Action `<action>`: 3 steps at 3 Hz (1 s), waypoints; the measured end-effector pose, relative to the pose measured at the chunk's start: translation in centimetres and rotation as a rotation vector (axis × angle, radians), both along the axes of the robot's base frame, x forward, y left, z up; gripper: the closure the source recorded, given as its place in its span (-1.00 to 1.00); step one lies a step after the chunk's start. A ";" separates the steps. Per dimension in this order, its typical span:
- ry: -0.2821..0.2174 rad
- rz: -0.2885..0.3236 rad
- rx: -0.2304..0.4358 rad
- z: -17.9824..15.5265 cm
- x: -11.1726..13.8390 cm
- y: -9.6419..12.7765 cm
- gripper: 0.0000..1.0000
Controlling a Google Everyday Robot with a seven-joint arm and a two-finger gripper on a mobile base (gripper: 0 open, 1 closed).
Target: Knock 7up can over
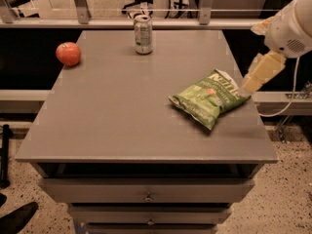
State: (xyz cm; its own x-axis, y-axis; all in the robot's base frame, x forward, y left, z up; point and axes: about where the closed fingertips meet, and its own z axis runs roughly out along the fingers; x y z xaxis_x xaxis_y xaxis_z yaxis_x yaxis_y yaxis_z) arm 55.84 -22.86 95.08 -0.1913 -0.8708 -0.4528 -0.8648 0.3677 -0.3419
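Note:
The 7up can [143, 34], silvery with a green-and-white label, stands upright near the far edge of the grey table [122, 121], left of centre. My gripper [253, 79], cream-coloured under a white arm joint, hangs at the table's right edge. It is just above the right end of the green chip bag [209, 99]. The gripper is far to the right of the can and nearer to me, and touches nothing that I can see.
A red apple [68, 53] lies near the table's far left edge. The chip bag lies flat on the right half. A metal railing [146, 23] runs behind the table. Drawers [146, 194] sit under the tabletop.

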 end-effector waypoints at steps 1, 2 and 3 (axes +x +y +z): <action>-0.064 -0.018 0.071 -0.3 5.1 0.5 -1.00; -0.086 -0.011 0.202 -0.6 10.5 2.4 -1.00; -0.086 -0.012 0.209 -0.8 10.6 2.5 -1.00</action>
State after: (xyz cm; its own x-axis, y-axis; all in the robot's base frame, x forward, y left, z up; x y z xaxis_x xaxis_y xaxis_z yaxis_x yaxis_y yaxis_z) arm 66.42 -20.39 94.32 -0.1542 -0.7540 -0.6386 -0.8309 0.4487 -0.3291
